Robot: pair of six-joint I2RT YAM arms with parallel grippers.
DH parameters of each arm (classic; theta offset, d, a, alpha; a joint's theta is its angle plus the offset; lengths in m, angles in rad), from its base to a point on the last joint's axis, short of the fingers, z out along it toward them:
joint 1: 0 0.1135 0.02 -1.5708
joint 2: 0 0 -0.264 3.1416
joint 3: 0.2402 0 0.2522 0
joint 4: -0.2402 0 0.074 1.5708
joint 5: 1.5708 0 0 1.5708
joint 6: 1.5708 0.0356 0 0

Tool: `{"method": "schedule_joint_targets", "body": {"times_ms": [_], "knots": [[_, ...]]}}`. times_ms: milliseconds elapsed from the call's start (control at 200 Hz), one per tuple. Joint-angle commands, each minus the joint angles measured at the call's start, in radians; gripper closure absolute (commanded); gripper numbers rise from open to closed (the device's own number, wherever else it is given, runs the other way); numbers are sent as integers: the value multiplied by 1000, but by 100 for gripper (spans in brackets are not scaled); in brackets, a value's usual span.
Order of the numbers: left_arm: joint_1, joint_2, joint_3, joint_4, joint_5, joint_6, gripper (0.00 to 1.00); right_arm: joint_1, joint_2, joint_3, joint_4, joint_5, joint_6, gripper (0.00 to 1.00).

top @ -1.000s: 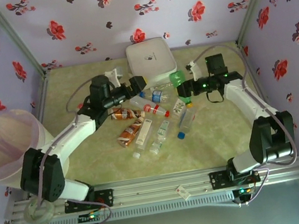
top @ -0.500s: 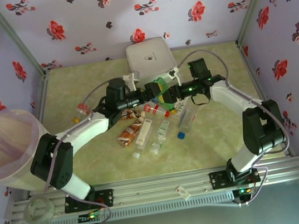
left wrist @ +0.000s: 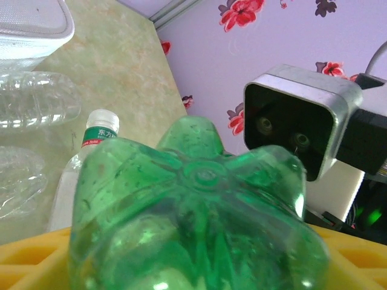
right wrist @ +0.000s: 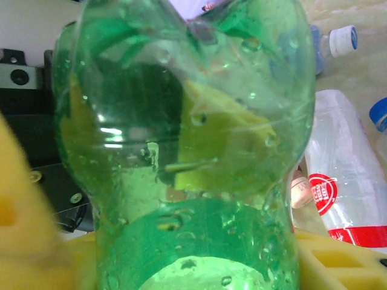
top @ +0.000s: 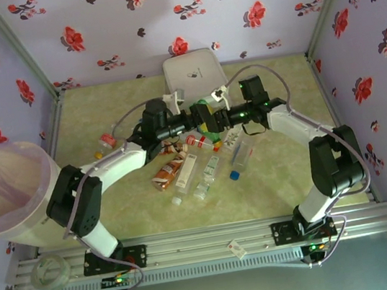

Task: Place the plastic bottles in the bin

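Observation:
A green bottle hangs above the table's middle, held between both arms. My right gripper is shut on it; in the right wrist view the green bottle rises from between the yellow fingers. My left gripper has its yellow fingers lying against either side of the bottle's base. More plastic bottles lie scattered below, one with a blue cap, one in a brown-orange wrapper. The bin, white with a pale bag, stands at the far left.
A flat white square box lies behind the grippers. A small red-capped piece sits left of the pile. The left wrist view shows a white-capped bottle and the right wrist's camera housing. A red-labelled bottle lies beneath the right gripper.
Both arms came together over the pile. The right gripper carried the green bottle leftward, and the left gripper moved right and closed in around its base.

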Motion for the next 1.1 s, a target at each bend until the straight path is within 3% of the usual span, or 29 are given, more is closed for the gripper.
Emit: {"method": "schedule_joint_targets", "body": {"times_ms": [0, 120, 245, 345, 425, 590, 710, 865, 1090], "knots": [[-8, 26, 34, 57, -6, -10, 29, 9, -1, -15, 37, -37, 15, 39], [-9, 34, 38, 66, -8, -16, 40, 9, -4, -19, 36, -36, 12, 38], [-8, 40, 50, 61, -8, -14, 41, 9, -4, -12, 13, -33, -3, 33], [-13, 31, 88, -30, -35, 33, 43, -4, -21, -6, -45, -24, -52, 22], [-27, 15, 126, -106, -67, 85, 43, -45, -52, -4, -124, -19, -109, 1], [-30, 8, 210, -254, -121, 163, 50, -197, -164, -44, -200, -9, -124, 1], [-30, -25, 305, -403, -178, 236, 52, -294, -243, -98, -118, 179, 45, 1], [-30, -102, 488, -680, -301, 364, 61, -302, -240, -91, -175, 409, 116, 1], [-6, -198, 758, -1091, -526, 481, 89, -282, -203, -92, -205, 567, 162, 1]]}}
